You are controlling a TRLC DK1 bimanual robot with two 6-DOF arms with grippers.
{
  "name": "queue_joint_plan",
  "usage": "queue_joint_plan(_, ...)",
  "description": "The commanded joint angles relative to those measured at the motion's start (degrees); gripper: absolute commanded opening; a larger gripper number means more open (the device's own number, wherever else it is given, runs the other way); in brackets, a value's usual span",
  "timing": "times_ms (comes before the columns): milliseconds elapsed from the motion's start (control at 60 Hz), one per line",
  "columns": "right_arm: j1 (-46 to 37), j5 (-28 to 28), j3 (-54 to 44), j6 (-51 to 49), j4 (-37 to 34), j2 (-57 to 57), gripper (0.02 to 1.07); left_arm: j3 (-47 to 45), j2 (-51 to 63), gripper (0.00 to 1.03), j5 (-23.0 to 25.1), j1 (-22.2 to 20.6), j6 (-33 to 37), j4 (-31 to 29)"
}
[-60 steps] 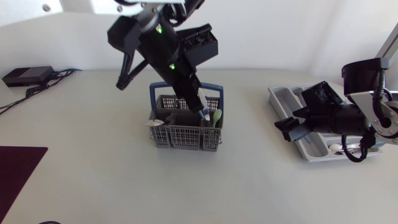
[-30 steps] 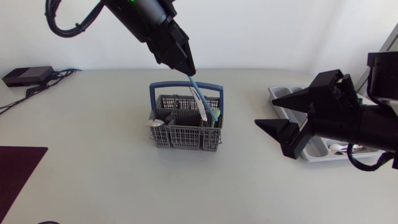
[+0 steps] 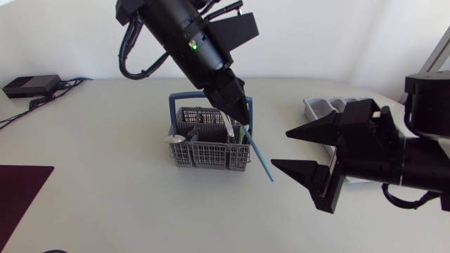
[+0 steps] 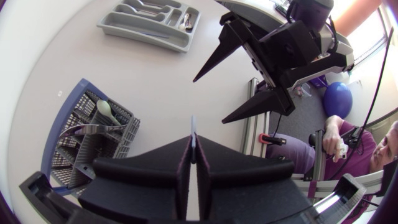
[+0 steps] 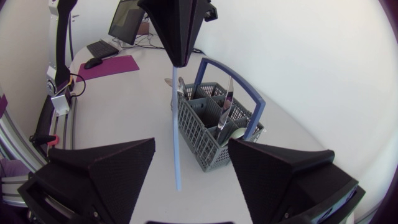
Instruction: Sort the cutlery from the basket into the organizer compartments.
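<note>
Head view: my left claw [image 3: 240,112] is clamped on a blue utensil [image 3: 259,154], which slants down past the basket [image 3: 204,149] toward my right claw [image 3: 280,148], which is spread wide. Left wrist view: the fingers pinch the utensil's thin end, with the basket and organizer [image 4: 149,28] beyond on the pale counter [image 4: 186,68]. Right wrist view: the utensil hangs between my right claw's gaping fingers, clear of both.

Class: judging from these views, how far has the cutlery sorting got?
Done: some cutlery lies in the organizer. In hand: the left gripper holds a blue utensil outside the basket; the right gripper is open beside it. Left: several pieces stand in the basket.
</note>
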Motion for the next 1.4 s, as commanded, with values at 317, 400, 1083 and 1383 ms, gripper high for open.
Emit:
queue_joint_plan(317, 4.8, 0.98, -2.37, 1.43, 4.45, 4.52, 0.65, 0.69, 3.03, 0.04, 3.55, -1.38, -2.13, -0.08)
queue_joint_plan(400, 5.77, 2.47, -2.37, 1.43, 5.07, 5.05, 0.57, 0.69, 3.03, 0.04, 3.63, -1.38, -2.22, -0.08)
queue_joint_plan(1083, 6.65, 3.35, -3.51, 2.39, 5.33, 6.63, 0.08, 2.28, 3.21, 0.04, 3.9, -1.82, -3.27, -0.16)
queue_joint_plan(1383, 6.56, 3.88, -4.21, 2.66, 2.87, 5.05, 0.08, 6.85, 3.21, 0.42, 7.68, 0.11, -5.21, 0.63)
